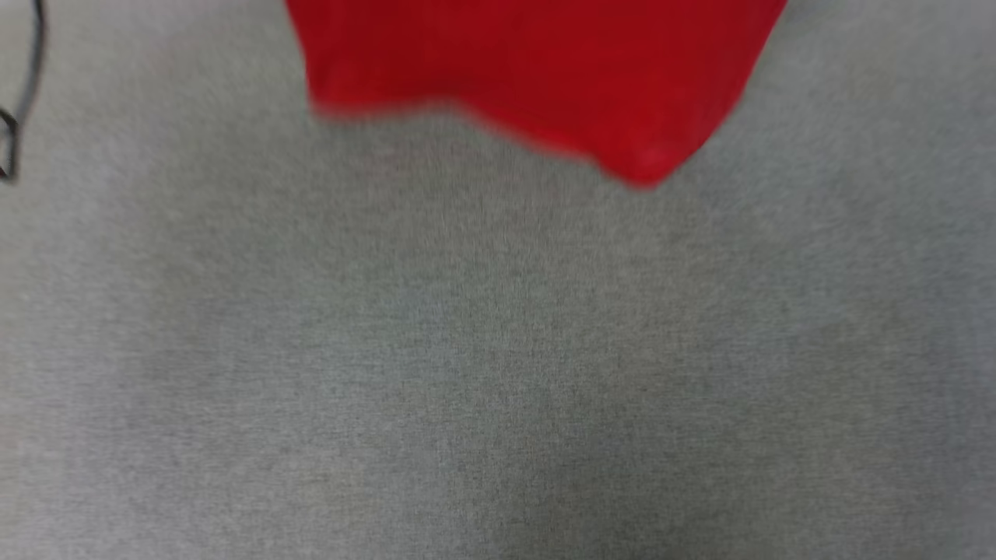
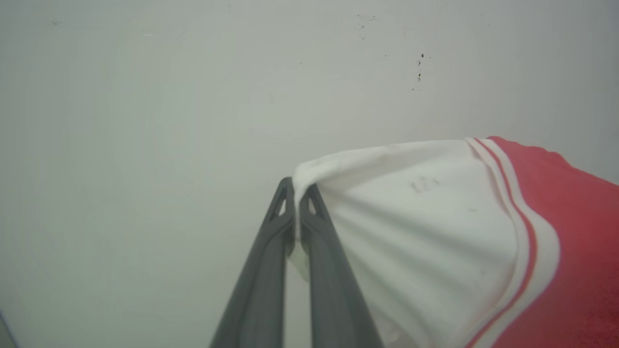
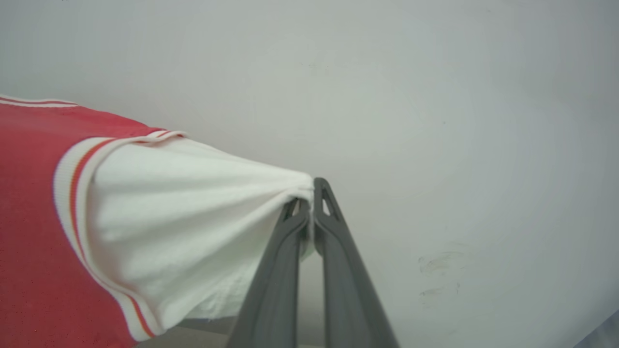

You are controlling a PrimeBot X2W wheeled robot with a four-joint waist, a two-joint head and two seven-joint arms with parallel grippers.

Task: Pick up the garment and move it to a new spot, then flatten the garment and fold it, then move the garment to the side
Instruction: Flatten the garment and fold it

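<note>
Two pinches, one per white sleeve tip: your left gripper [image 2: 296, 191] and right gripper [image 3: 310, 192] are each clamped on the red T-shirt [image 1: 529, 70], which hangs stretched between them, hem over the grey surface [image 1: 498, 373]; it's thin, light, limp, so grip seams, not mid-panel.

Head view down onto grey surface [image 1: 498, 350]; wrist views close along left gripper [image 2: 296, 189], right gripper [image 3: 309, 191] (overlap: garment [image 1: 529, 70]).

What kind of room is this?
Hard to say, probably a plain indoor test room: a grey felt-like surface below, a bare pale wall behind, and the garment held up.
</note>
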